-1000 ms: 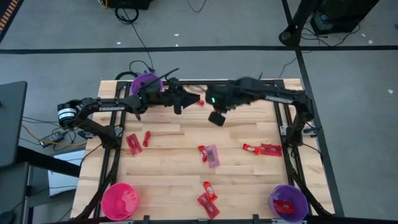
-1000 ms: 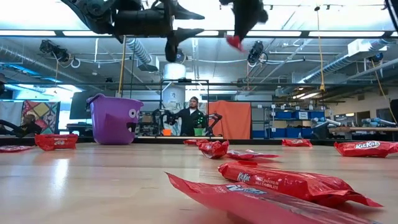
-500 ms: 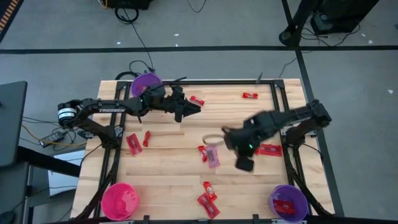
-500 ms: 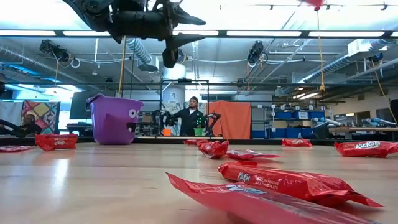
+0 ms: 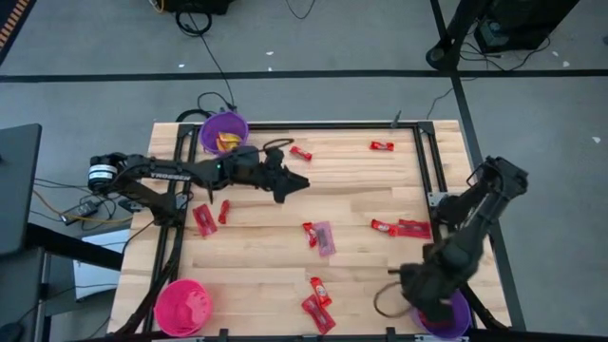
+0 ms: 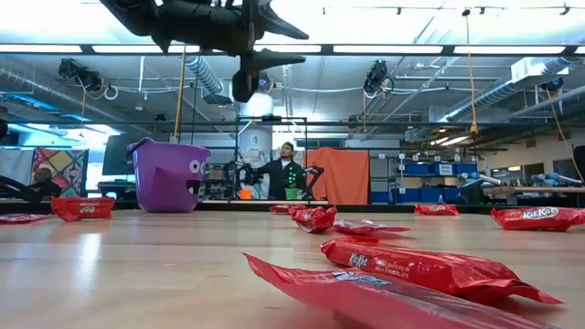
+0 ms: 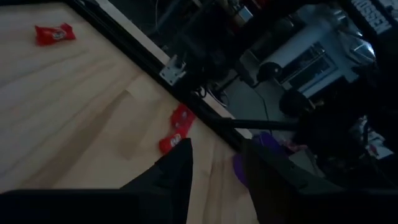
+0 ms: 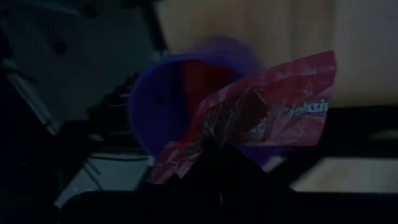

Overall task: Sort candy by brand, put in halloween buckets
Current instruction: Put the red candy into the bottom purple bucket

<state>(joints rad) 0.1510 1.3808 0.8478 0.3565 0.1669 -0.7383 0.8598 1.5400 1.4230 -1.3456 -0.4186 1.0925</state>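
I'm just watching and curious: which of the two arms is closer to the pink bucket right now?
The left one. The left gripper hovers up the table beyond the pink bucket; the right gripper, holding a red bar, is across at the purple bucket.

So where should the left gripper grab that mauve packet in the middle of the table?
The mauve packet lies flat, its long axis running away from the table's front edge. Probably best for the left gripper to come straight down and pinch across its narrow width at mid-length, clear of the red bar touching one side.
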